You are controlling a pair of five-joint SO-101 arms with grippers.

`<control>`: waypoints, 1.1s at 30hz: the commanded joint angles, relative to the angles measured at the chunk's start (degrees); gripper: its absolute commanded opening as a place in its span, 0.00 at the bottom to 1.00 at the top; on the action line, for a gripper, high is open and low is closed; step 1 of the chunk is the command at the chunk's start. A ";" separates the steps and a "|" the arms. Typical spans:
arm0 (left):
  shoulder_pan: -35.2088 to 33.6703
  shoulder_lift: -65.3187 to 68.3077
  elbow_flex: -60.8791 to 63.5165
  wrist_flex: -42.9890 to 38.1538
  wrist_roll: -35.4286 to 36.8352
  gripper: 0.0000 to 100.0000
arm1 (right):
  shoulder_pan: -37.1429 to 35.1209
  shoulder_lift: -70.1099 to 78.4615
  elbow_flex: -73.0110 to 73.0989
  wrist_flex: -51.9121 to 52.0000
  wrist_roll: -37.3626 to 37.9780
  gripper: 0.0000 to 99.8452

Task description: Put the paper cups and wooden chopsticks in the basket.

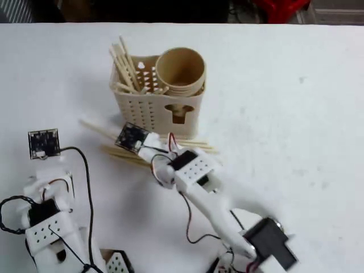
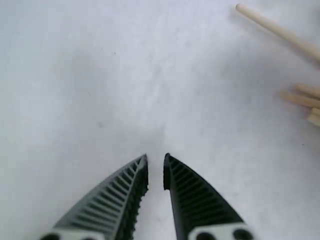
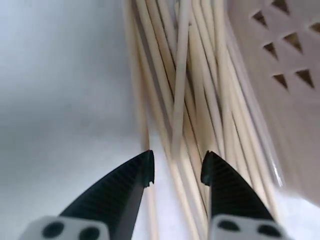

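Note:
A cream perforated basket (image 1: 145,111) stands at the table's middle back. It holds stacked paper cups (image 1: 181,69) and a bunch of wooden chopsticks (image 1: 126,65) leaning out at its left. More loose chopsticks (image 1: 99,132) lie flat on the table along the basket's front. My right gripper (image 3: 177,167) is open low over this pile of chopsticks (image 3: 200,75), a few sticks running between its fingers, the basket wall (image 3: 285,100) close beside. My left gripper (image 2: 155,160) is slightly open and empty over bare table, with chopstick ends (image 2: 280,31) a little way off.
The left arm (image 1: 45,193) sits at the near left with black cables looping beside it. The right arm (image 1: 216,199) stretches from the near edge toward the basket front. White tabletop spreads to the right of the basket.

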 commanded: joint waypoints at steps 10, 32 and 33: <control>0.75 -0.48 -0.26 -1.32 -0.44 0.08 | 1.71 4.97 -3.78 0.57 0.18 0.03; 0.75 -0.48 -0.26 -1.32 -0.44 0.08 | 20.70 -19.91 8.97 25.89 13.54 0.02; 0.75 -0.48 -0.26 -1.32 -0.44 0.08 | 21.14 -19.82 9.49 25.98 14.33 0.02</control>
